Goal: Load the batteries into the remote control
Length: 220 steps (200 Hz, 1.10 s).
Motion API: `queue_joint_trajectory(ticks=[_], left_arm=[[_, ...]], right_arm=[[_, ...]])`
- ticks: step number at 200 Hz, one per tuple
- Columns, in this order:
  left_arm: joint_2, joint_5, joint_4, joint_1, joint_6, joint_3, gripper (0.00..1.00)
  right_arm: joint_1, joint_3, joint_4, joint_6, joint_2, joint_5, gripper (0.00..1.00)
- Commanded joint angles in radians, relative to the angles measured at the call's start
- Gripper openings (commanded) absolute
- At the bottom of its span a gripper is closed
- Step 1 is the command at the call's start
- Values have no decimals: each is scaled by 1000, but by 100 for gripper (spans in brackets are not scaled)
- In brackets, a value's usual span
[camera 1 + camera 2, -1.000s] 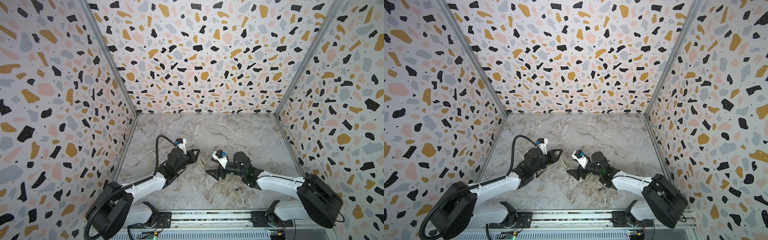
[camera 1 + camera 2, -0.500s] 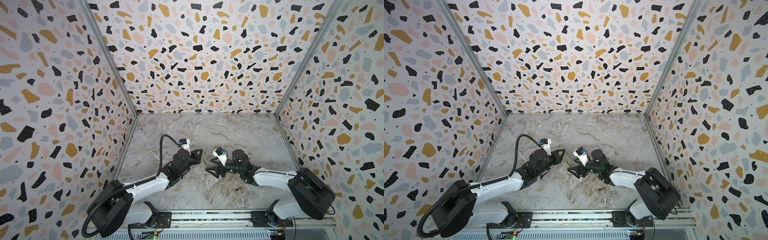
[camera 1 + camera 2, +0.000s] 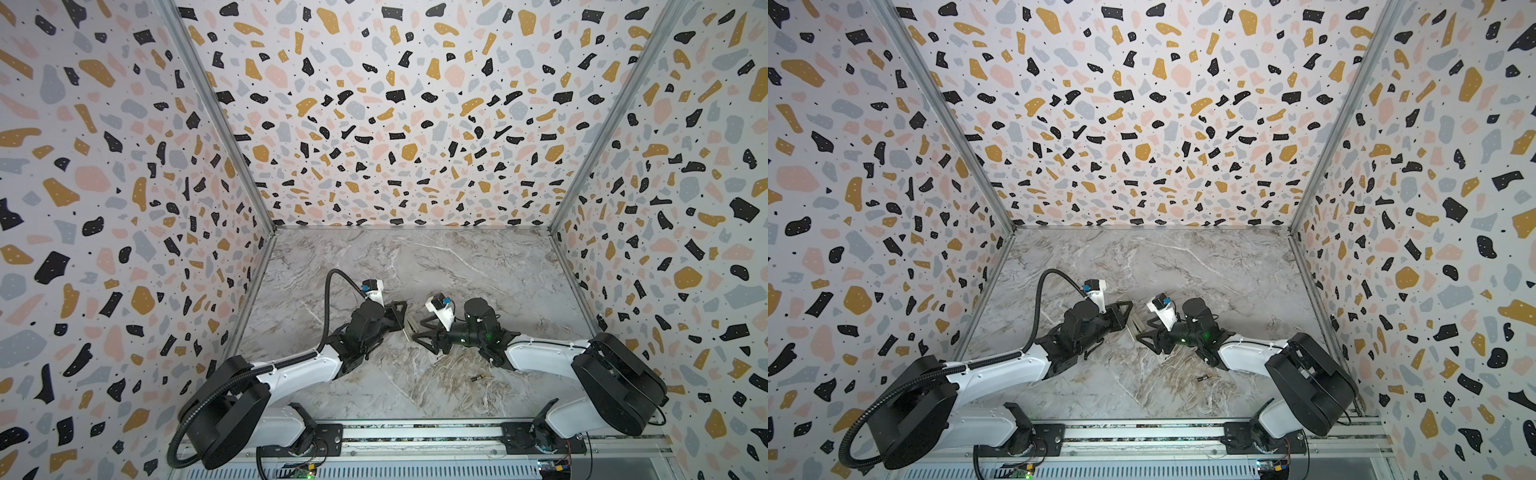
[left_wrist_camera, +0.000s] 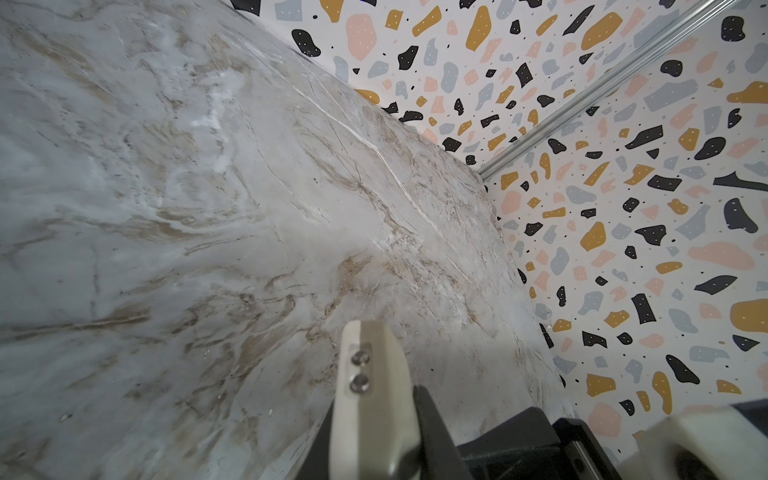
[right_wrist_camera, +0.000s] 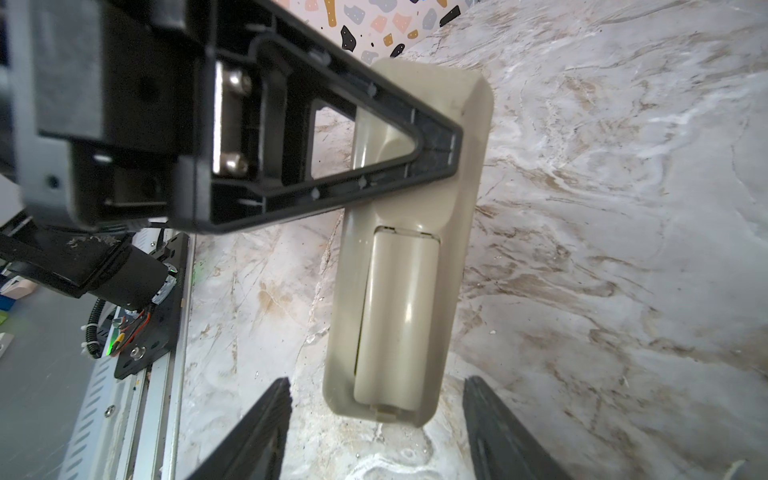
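Remote [image 5: 399, 270] is clamped at one end in your left gripper [image 3: 402, 316], its pale back and cover [image 5: 399, 316] facing the right wrist camera. Your right gripper [image 5: 376, 384] stands wide, fingers either side of the free end, apart from it. One battery [image 3: 478, 377] lies on the table [image 3: 415, 270] near your right arm.

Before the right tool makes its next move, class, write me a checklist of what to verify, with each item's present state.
1. Grip: left tool clamps the remote control: ok.
2. Approach: right tool open, fingers flanking the remote's free end without touching: ok.
3. Access: battery cover removed: not ok, it sits over the recess.
4. Supply: one battery lying free on the table: ok.
5. Supply: second battery located: cannot tell, none in view.
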Motion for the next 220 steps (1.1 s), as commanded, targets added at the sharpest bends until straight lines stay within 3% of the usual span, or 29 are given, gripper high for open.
queue_joint_trajectory(ticks=[1,54,220], left_arm=[[8,-12,43,-11,13,40,0],[16,-10,43,-20,15,47,0],[23,-21,40,-30,15,59,0]], right_arm=[[-4,36,11,10,6,-15,66],[-6,39,8,10,15,-16,60],[-10,48,6,14,33,-29,26]])
